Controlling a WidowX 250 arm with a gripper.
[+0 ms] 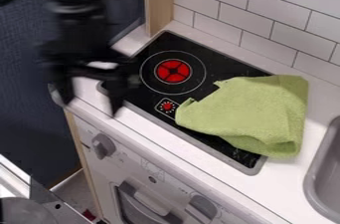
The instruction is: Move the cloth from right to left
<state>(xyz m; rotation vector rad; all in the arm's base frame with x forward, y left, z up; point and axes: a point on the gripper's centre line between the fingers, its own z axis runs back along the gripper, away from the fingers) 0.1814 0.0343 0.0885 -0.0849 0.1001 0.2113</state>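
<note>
White tiles (260,3) above pale countertop (282,177)

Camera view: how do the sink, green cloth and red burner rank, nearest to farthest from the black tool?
1. Red burner, upper middle of the view.
2. Green cloth, right of centre.
3. Sink, at the right edge.
</note>
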